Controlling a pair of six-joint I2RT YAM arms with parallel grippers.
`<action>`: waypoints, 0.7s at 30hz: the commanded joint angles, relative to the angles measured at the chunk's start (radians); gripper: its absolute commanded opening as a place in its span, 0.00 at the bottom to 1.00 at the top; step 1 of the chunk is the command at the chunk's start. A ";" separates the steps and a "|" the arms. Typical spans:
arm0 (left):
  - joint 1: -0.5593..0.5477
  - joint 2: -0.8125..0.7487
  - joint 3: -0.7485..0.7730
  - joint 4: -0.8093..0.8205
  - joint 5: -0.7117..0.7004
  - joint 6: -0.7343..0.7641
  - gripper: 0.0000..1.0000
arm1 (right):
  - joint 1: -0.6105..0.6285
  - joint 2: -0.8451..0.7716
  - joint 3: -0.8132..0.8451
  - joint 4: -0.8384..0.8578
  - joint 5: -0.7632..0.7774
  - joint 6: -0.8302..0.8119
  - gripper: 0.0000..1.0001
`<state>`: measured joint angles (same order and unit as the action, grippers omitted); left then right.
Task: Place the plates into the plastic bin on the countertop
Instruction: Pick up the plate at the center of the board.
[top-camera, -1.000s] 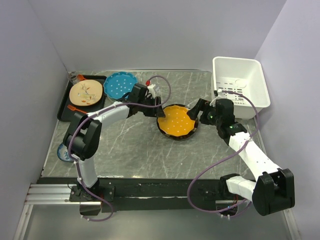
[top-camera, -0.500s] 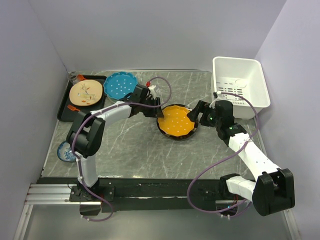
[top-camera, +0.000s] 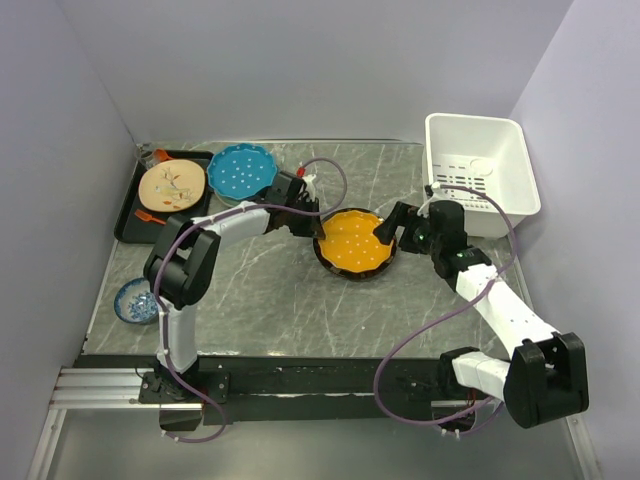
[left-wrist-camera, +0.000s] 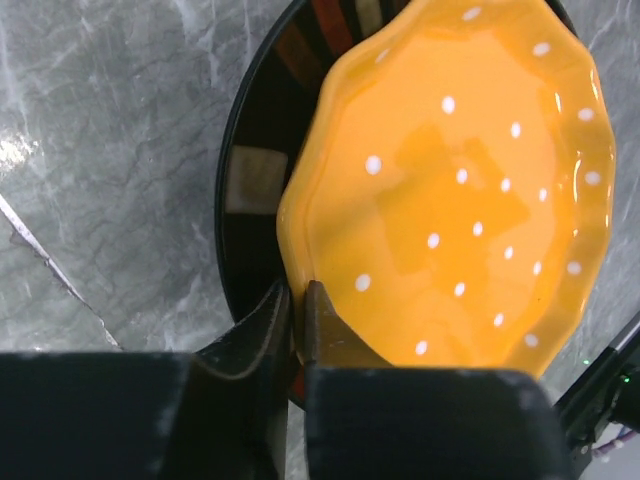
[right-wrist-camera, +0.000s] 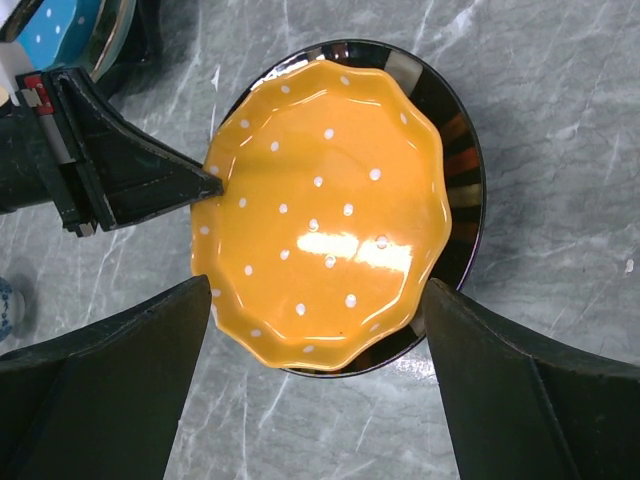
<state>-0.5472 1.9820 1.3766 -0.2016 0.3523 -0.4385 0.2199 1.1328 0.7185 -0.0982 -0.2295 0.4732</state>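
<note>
An orange plate with white dots (top-camera: 354, 241) lies on a dark plate with a striped rim (top-camera: 345, 272) in the middle of the countertop (top-camera: 290, 300). My left gripper (top-camera: 318, 229) is shut on the orange plate's left rim (left-wrist-camera: 450, 190), one finger above and one below, at the gripper's tips (left-wrist-camera: 300, 300). My right gripper (top-camera: 385, 232) is open at the plate's right edge, its fingers spread wide above the orange plate's rim. The white plastic bin (top-camera: 500, 150) stands at the back right. A teal dotted plate (top-camera: 241, 170) lies at the back left.
A black tray (top-camera: 128, 215) at the back left holds a cream plate (top-camera: 172, 186) with scraps and orange utensils. A small blue patterned dish (top-camera: 135, 300) sits near the left edge. Walls close in the left, back and right sides.
My left arm's elbow has swung right, uncovering the small blue dish. The orange plate and my right gripper have hardly moved.
</note>
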 joint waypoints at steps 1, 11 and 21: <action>-0.022 0.003 0.062 0.008 0.014 0.001 0.01 | 0.003 0.007 0.025 0.003 0.001 -0.019 0.94; -0.019 -0.069 0.049 0.016 -0.021 -0.022 0.01 | -0.007 0.008 0.041 -0.017 0.002 -0.028 0.96; 0.041 -0.155 0.038 0.044 0.066 -0.080 0.01 | -0.021 -0.002 0.032 -0.002 -0.021 -0.019 1.00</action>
<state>-0.5358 1.9537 1.3952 -0.2379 0.3332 -0.4675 0.2085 1.1488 0.7197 -0.1242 -0.2382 0.4545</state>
